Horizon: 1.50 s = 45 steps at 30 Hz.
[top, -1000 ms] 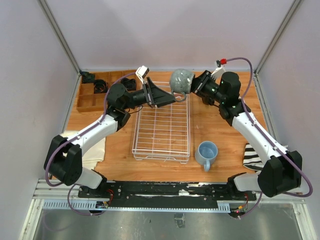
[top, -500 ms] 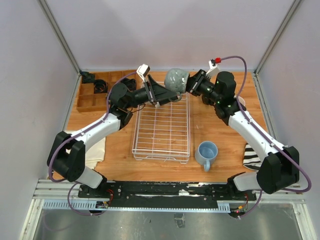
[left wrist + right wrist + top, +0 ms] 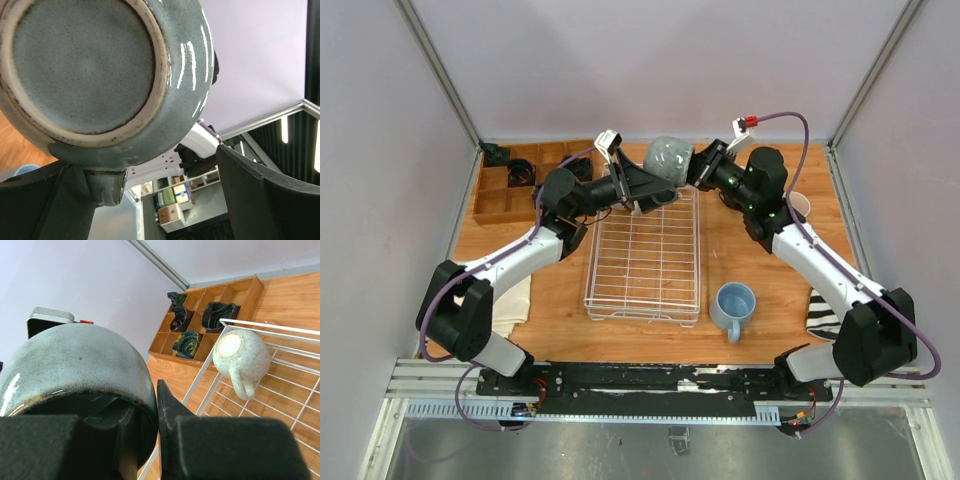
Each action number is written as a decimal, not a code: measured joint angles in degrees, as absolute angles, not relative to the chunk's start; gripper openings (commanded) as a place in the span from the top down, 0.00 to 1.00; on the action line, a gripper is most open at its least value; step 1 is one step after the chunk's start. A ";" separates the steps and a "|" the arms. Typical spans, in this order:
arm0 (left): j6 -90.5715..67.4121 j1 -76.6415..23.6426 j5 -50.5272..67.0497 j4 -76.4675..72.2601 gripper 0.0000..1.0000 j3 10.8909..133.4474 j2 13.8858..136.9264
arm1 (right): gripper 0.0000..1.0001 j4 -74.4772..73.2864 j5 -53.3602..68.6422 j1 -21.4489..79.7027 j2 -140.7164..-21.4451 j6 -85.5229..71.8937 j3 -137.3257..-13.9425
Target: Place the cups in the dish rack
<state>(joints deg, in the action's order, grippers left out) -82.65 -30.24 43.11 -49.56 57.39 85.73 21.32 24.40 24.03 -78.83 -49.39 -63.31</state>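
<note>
My right gripper is shut on the rim of a grey-green mug, one finger inside and one outside, as the right wrist view shows. It holds the mug in the air over the far end of the white wire dish rack. My left gripper is open just beside the mug; the left wrist view shows the mug's base and handle close to its left finger. A white mug lies upside down in the rack. A light blue mug stands on the table right of the rack.
A brown wooden compartment tray with dark coiled objects sits at the far left. A pale cup shows behind the right arm. A striped cloth lies at the right edge, a cream cloth at the left.
My right gripper has carried the grey-green mug to the left, over the rack's far end. My left gripper has swung up a little beside it and stays open.
</note>
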 measured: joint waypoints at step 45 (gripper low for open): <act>-79.33 -30.52 40.58 -46.19 0.78 56.55 85.91 | 0.99 26.26 17.93 25.58 -76.05 -50.96 -58.52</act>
